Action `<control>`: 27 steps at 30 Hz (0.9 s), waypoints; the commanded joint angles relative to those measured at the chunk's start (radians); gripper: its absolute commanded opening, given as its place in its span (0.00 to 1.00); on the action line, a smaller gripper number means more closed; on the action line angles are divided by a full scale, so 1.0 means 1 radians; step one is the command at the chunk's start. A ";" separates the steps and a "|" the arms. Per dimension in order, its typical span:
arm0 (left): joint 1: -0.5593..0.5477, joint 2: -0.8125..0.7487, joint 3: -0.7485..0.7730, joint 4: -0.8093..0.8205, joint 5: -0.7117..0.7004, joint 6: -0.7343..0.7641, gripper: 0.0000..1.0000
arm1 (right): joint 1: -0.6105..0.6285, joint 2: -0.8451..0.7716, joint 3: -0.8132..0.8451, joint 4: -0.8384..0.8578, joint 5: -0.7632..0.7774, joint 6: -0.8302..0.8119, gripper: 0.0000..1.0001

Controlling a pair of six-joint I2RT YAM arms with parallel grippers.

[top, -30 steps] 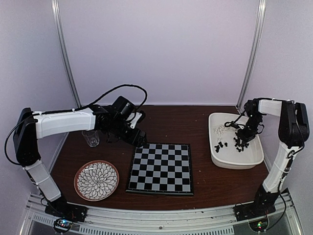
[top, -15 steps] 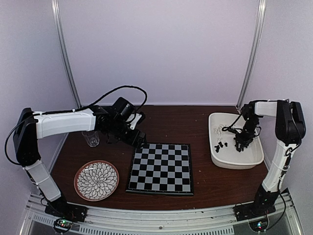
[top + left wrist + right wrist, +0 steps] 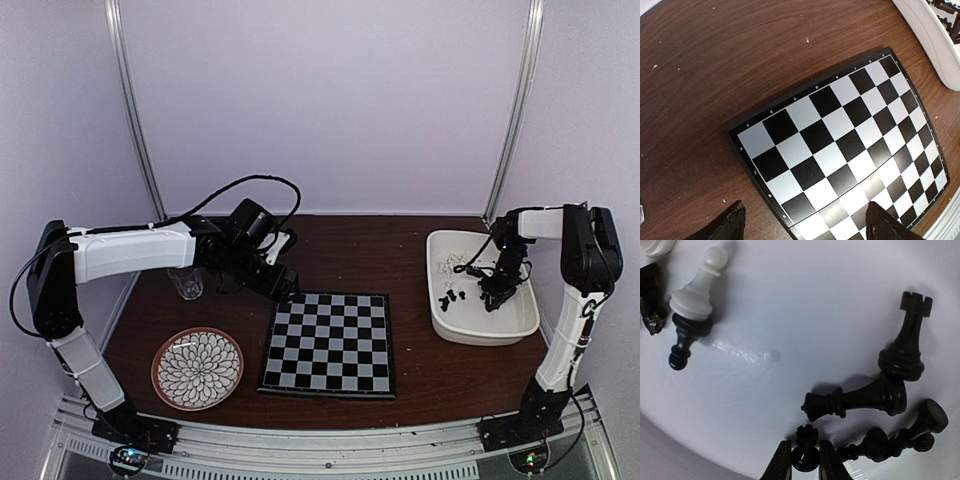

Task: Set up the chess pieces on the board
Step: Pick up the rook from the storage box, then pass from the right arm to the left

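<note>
The white tub (image 3: 487,337) at the right of the worktop (image 3: 350,250) holds the chess pieces (image 3: 452,297), black and white, lying tumbled on its floor. The right gripper (image 3: 802,447) is down in the tub, nearly closed and pinching a small black piece (image 3: 805,440). A white pawn (image 3: 697,287) lies across a black one. From above the pieces are too small to tell apart. The board (image 3: 328,345) lies flat mid-worktop. The left gripper (image 3: 805,210) hangs wide open over its corner, holding nothing.
</note>
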 commanded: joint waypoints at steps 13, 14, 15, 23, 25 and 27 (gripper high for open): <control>-0.002 -0.031 0.055 0.071 0.094 0.063 0.84 | 0.007 -0.272 0.025 -0.101 -0.161 -0.040 0.09; -0.002 -0.039 0.059 0.090 0.130 0.068 0.84 | 0.009 -0.305 0.036 -0.119 -0.216 -0.052 0.09; -0.002 -0.044 0.061 0.113 0.170 0.070 0.84 | 0.016 -0.346 0.043 -0.140 -0.265 -0.065 0.09; -0.004 -0.055 0.112 0.292 0.509 0.053 0.78 | 0.314 -0.490 0.065 -0.194 -0.391 -0.191 0.11; -0.003 -0.045 0.139 0.289 0.588 0.067 0.74 | 0.421 -0.489 0.074 -0.194 -0.416 -0.202 0.11; -0.004 -0.036 0.153 0.288 0.658 0.062 0.72 | 0.491 -0.475 0.098 -0.198 -0.467 -0.206 0.11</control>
